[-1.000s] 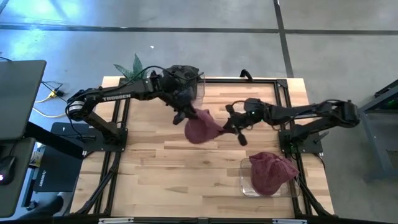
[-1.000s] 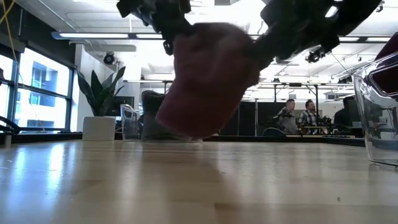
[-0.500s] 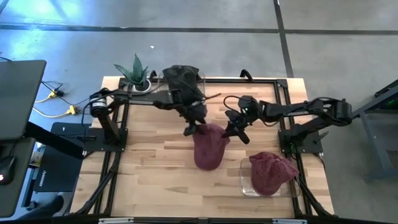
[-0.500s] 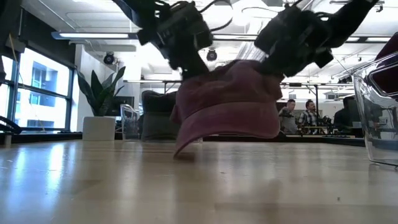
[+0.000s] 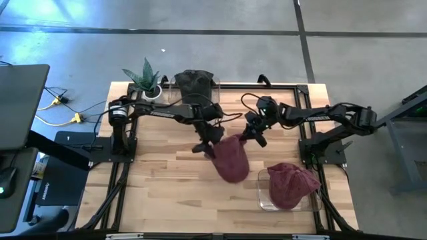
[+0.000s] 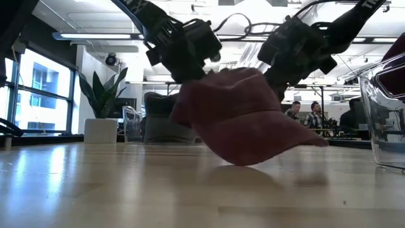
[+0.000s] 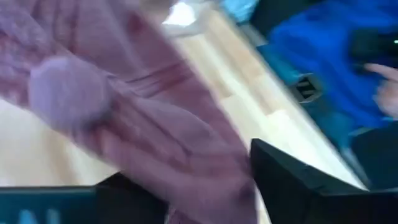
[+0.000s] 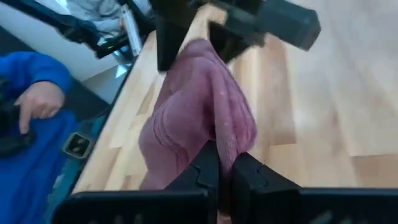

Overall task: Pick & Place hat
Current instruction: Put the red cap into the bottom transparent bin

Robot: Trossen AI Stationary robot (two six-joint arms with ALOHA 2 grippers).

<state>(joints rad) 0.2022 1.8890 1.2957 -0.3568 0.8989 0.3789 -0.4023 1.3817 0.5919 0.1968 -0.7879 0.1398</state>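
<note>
The high view looks straight down on the whole butcher-block table [image 5: 167,180], while the low view sits at tabletop height, facing level toward the office at 12 o'clock. Both wrist views look close-up along their fingers at the maroon cap [image 7: 143,124], which every view shares.

Left arm [image 5: 157,111]: white lettering along the link, too small to read in the high view.
Right arm [image 5: 313,115]: white lettering on the link, "TR" legible in the low view.
Hat [image 5: 231,157]: no logo or lettering visible in any view.
Black power socket: pale mark on it in the left wrist view, blurred, unreadable.
Same kind of socket [image 8: 76,145]: seen in the right wrist view, mark likewise unreadable.
Table [image 5: 167,187]: bare wood, no print.
Room behind, low view: no readable signs.
</note>
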